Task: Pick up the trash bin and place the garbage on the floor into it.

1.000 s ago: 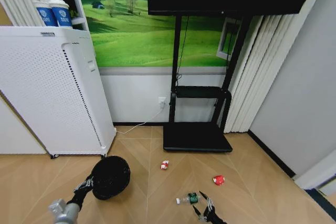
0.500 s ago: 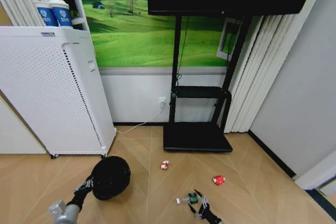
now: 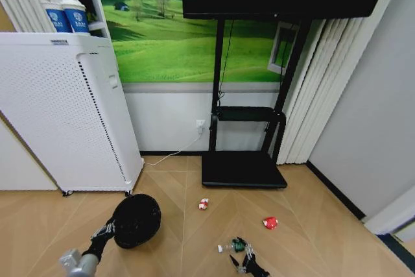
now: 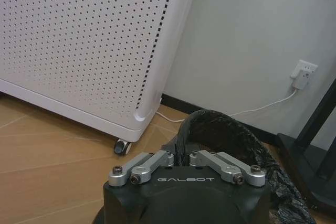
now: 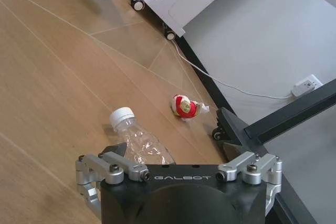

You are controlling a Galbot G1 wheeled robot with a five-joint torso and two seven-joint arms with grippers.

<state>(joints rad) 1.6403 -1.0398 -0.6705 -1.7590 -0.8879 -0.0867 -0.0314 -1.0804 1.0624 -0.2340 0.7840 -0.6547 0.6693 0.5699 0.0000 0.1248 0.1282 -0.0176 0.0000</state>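
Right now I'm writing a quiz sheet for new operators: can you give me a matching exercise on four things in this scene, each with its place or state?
Things:
1. trash bin
2. clear bottle
3. red-and-white wrapper
4. red lump

Places or states:
A. on the floor in front of the black stand's base
B. lying right at the open right hand
C. gripped at its rim by the left hand
D. on the floor, farthest toward the robot's right

Pairs: 1-C, 2-B, 3-A, 4-D
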